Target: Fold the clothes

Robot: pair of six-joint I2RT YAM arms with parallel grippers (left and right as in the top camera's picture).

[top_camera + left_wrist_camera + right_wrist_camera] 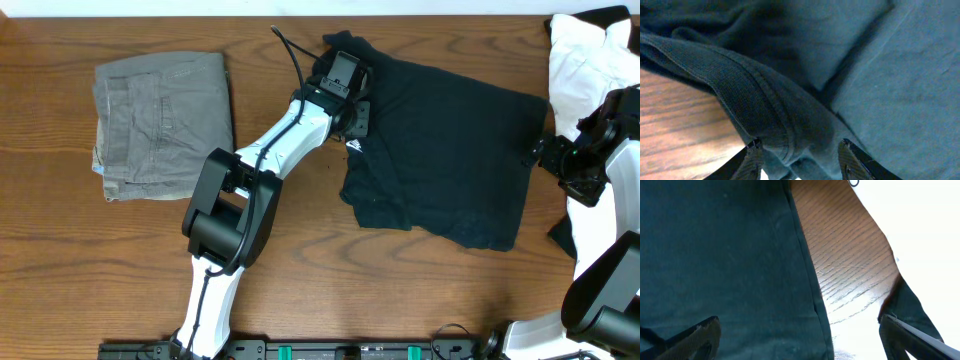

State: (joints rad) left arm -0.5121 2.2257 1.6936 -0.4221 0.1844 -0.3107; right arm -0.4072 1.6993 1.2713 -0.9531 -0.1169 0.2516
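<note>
Now left claw point(800, 151) half-spread astride T-shirt point(440, 150) ribbed edge; right claw point(797, 324) wide-spread above its side edge.

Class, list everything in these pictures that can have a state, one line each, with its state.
T-shirt: unfolded, spread out, left edge bunched.
Trousers: folded.
White garment: crumpled.
Left end effector: open, T-shirt fabric between its fingers.
Right end effector: open wide over the T-shirt's edge.
</note>
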